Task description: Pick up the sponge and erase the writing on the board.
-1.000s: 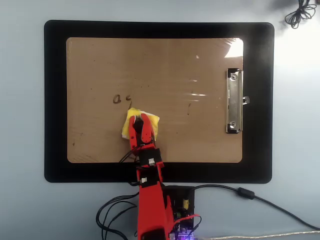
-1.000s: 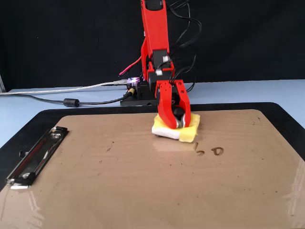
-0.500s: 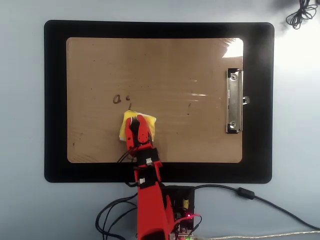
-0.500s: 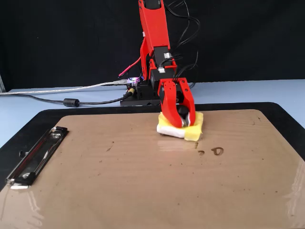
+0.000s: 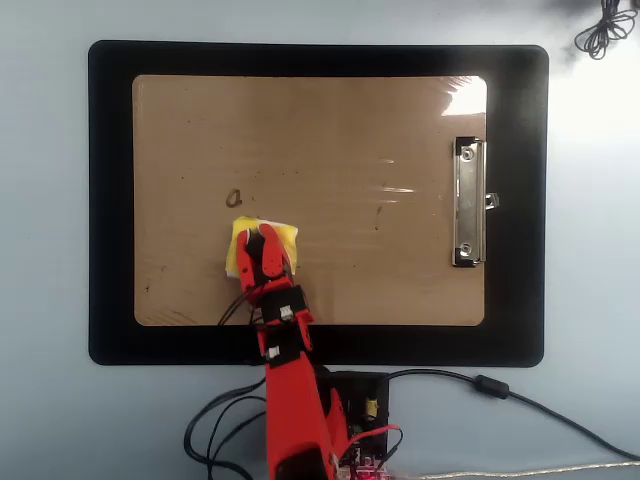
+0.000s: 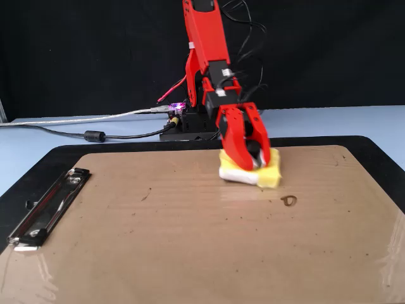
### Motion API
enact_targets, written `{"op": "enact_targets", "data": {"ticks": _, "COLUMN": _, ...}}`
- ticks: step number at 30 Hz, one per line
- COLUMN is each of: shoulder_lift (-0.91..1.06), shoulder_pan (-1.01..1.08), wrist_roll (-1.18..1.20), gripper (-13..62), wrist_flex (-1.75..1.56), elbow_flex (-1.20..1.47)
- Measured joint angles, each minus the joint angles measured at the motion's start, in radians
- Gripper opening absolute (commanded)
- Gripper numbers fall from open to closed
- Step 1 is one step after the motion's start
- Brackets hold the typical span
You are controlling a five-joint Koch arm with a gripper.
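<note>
Tan hardboard board (image 5: 330,150), silver clip (image 5: 467,203) at its right short edge in the overhead view, lying on a black mat (image 5: 110,200). Sponge (image 5: 282,234): yellow, whitish edge, resting on the board left of centre in that view, near the edge closest to the arm's base. Red gripper (image 6: 248,161): jaws closed around the sponge's black knob, pressing it to the board. Writing (image 5: 234,200): a single small dark mark, just beyond the sponge, apart from it. Black cables behind the arm.
</note>
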Motion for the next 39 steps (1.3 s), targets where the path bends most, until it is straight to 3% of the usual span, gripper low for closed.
{"op": "enact_targets", "data": {"ticks": 3, "shoulder_lift": -0.431, "shoulder_pan": -0.005, "wrist_roll": -0.017, "gripper": -7.8, "wrist_flex": -0.074, "elbow_flex": -0.471}}
{"op": "enact_targets", "data": {"ticks": 4, "shoulder_lift": -0.491, "shoulder_pan": -0.006, "wrist_roll": -0.017, "gripper": -7.8, "wrist_flex": -0.107, "elbow_flex": -0.517}}
{"op": "enact_targets", "data": {"ticks": 6, "shoulder_lift": -0.474, "shoulder_pan": -0.005, "wrist_roll": -0.020, "gripper": -7.8, "wrist_flex": -0.137, "elbow_flex": -0.445}}
{"op": "enact_targets", "data": {"ticks": 10, "shoulder_lift": 0.014, "shoulder_pan": -0.005, "wrist_roll": -0.020, "gripper": -7.8, "wrist_flex": -0.123, "elbow_flex": 0.124}}
{"op": "enact_targets", "data": {"ticks": 12, "shoulder_lift": 0.127, "shoulder_pan": -0.026, "wrist_roll": -0.017, "gripper": -7.8, "wrist_flex": -0.080, "elbow_flex": 0.163}}
{"op": "enact_targets", "data": {"ticks": 15, "shoulder_lift": -0.046, "shoulder_pan": -0.066, "wrist_roll": -0.018, "gripper": -7.8, "wrist_flex": -0.078, "elbow_flex": -0.002}}
{"op": "enact_targets", "data": {"ticks": 17, "shoulder_lift": -0.285, "shoulder_pan": -0.077, "wrist_roll": -0.023, "gripper": -7.8, "wrist_flex": -0.089, "elbow_flex": -0.304}}
{"op": "enact_targets", "data": {"ticks": 19, "shoulder_lift": -0.426, "shoulder_pan": -0.075, "wrist_roll": -0.023, "gripper": -7.8, "wrist_flex": -0.124, "elbow_flex": -0.394}}
{"op": "enact_targets", "data": {"ticks": 22, "shoulder_lift": -0.258, "shoulder_pan": -0.074, "wrist_roll": -0.028, "gripper": -7.8, "wrist_flex": -0.126, "elbow_flex": -0.189}}
{"op": "enact_targets", "data": {"ticks": 24, "shoulder_lift": -0.041, "shoulder_pan": -0.077, "wrist_roll": -0.031, "gripper": -7.8, "wrist_flex": -0.104, "elbow_flex": 0.052}}
{"op": "enact_targets", "data": {"ticks": 26, "shoulder_lift": 0.025, "shoulder_pan": -0.087, "wrist_roll": -0.029, "gripper": -7.8, "wrist_flex": -0.055, "elbow_flex": 0.058}}
{"op": "enact_targets", "data": {"ticks": 28, "shoulder_lift": -0.032, "shoulder_pan": -0.098, "wrist_roll": -0.029, "gripper": -7.8, "wrist_flex": -0.049, "elbow_flex": 0.006}}
{"op": "enact_targets", "data": {"ticks": 33, "shoulder_lift": -0.517, "shoulder_pan": -0.110, "wrist_roll": -0.052, "gripper": -7.8, "wrist_flex": -0.097, "elbow_flex": -0.560}}
{"op": "enact_targets", "data": {"ticks": 39, "shoulder_lift": -0.371, "shoulder_pan": -0.339, "wrist_roll": -0.213, "gripper": -7.8, "wrist_flex": -0.095, "elbow_flex": -0.348}}
